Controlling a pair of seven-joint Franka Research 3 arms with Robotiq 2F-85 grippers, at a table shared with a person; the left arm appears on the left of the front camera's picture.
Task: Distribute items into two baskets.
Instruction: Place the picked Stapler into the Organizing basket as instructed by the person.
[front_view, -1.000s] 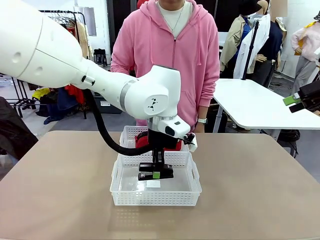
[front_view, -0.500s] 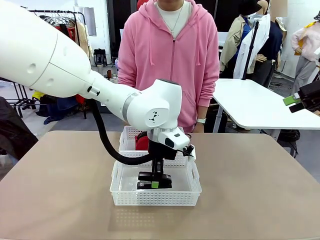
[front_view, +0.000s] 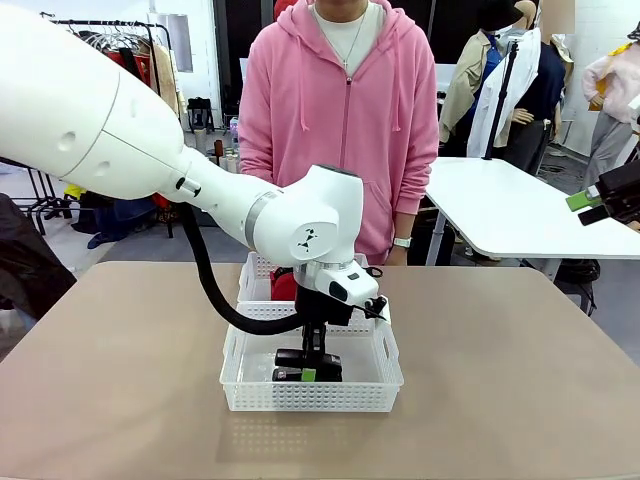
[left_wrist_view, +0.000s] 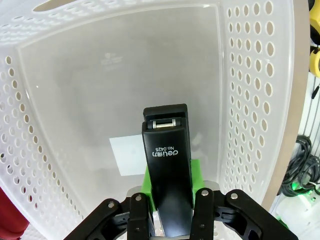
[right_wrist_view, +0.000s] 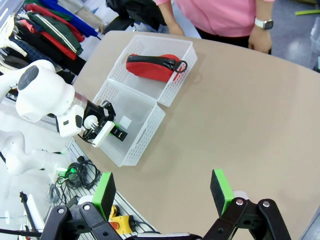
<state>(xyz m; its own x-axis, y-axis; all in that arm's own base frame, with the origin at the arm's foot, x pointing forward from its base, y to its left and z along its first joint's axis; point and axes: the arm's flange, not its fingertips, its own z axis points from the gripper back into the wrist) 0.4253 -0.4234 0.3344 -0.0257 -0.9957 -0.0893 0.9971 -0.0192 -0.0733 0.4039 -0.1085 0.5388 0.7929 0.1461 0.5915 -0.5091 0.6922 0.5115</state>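
Left gripper (front_view: 309, 373) clamps stapler (left_wrist_view: 169, 177) low inside near basket (front_view: 240, 385) for release; red pouch (right_wrist_view: 151, 66) fills far basket (right_wrist_view: 186, 50); right gripper (right_wrist_view: 165, 195) open, idle.

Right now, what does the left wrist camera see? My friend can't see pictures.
A black stapler is held between the left gripper's shut jaws, inside a white basket with holes in its walls. A small white label lies on the basket floor behind the stapler.

Black stapler (left_wrist_view: 167, 185) lowered inside near white lattice basket (front_view: 240, 385), over its label (left_wrist_view: 127, 156). Red zippered pouch (right_wrist_view: 152, 66) lying in far basket (right_wrist_view: 185, 52), touching the near one.
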